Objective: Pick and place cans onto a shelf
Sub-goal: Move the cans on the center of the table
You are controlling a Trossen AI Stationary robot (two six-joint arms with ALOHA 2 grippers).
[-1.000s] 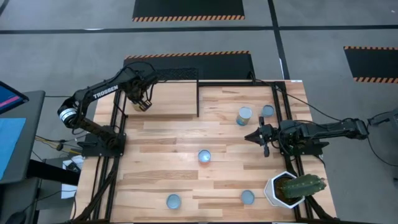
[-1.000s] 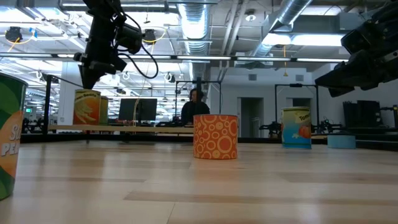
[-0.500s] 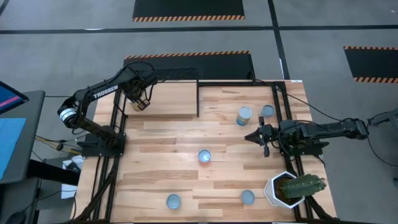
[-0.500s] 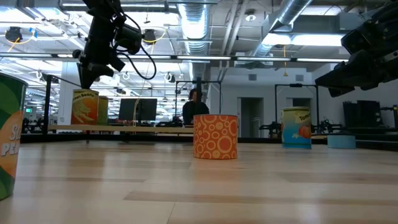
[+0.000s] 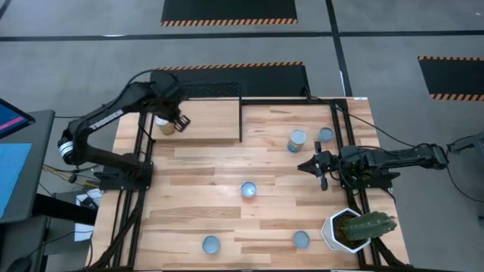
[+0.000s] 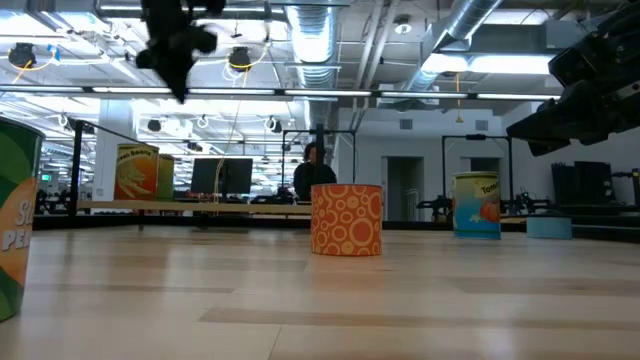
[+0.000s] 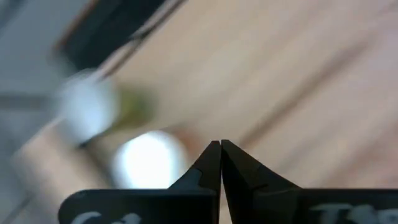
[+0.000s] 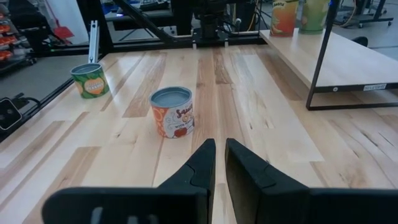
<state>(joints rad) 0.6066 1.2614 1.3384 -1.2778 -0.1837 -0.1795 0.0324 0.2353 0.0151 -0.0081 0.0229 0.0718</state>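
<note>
The left end effector [image 5: 180, 121] hangs over the shelf [image 5: 204, 121] with its fingers pressed together and nothing between them. Two cans [image 5: 162, 125] stand on the shelf's near-left corner, just beside it. The right end effector [image 5: 306, 166] rests low over the tabletop [image 5: 204, 189], fingers almost touching, empty.

Five cans are not yet on the shelf: one in the middle [image 5: 248, 190], two at the front edge [image 5: 211, 244] [image 5: 301, 239], and a labelled tin [image 5: 297, 140] beside a blue-topped one [image 5: 325, 135] near the right arm.

The main risk, as I judge it, is the left arm swinging away low and clipping the two shelved cans, tipping them or pushing them off the corner. The black rods [image 5: 241, 117] framing the shelf could also catch an arm or a carried can. The two right-hand cans stand close together, so a grab at one may knock the other. The cactus pot [image 5: 355, 230] sits near the front cans and could be bumped
</note>
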